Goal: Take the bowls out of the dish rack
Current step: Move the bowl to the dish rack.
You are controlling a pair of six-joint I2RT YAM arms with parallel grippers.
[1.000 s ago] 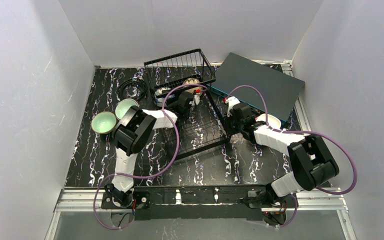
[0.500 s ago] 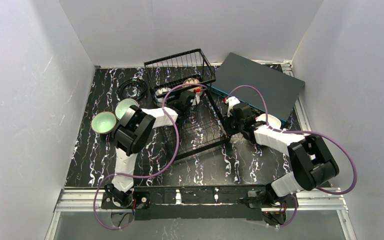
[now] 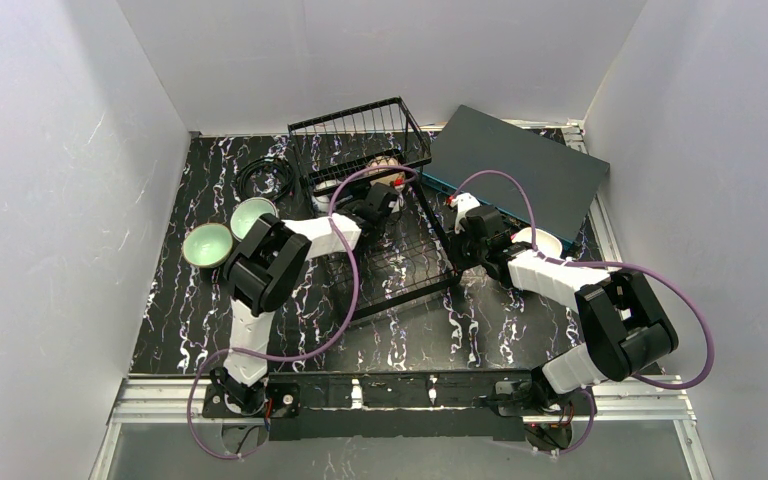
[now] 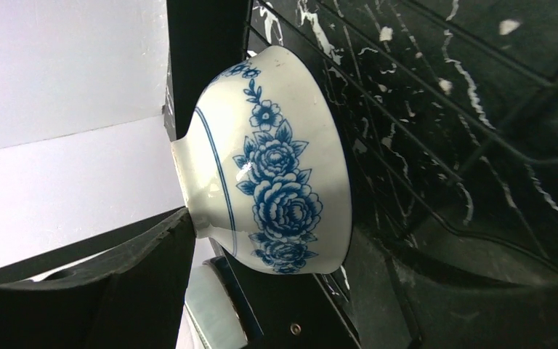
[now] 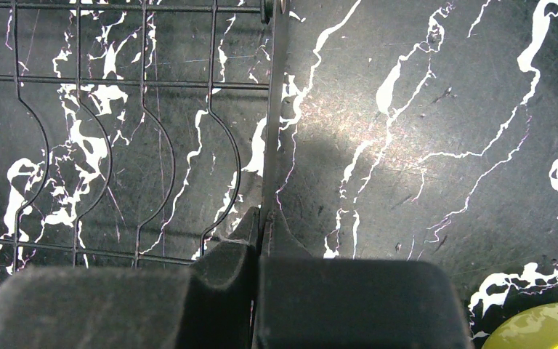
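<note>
A blue-and-white bowl [image 4: 276,167] lies upside down in the black wire dish rack [image 3: 400,265]. My left gripper [image 4: 301,251] is closed across it, one finger [image 4: 152,247] against the foot and the rim facing the other. From above, my left gripper [image 3: 380,203] sits under the rack's raised basket tier, partly hiding this bowl. A beige bowl [image 3: 385,163] rests just behind it. My right gripper [image 5: 261,218] is shut on the rack's side bar [image 5: 270,131], at the rack's right edge [image 3: 463,238].
Two pale green bowls [image 3: 207,243] [image 3: 250,214] stand on the table to the left of the rack. A yellow bowl [image 5: 545,331] sits by my right arm. A flat grey-teal box [image 3: 520,170] lies at the back right. A coiled cable [image 3: 265,178] lies at the back left.
My left gripper has shifted slightly inside the rack, and its jaws have narrowed. The right arm has not moved.
</note>
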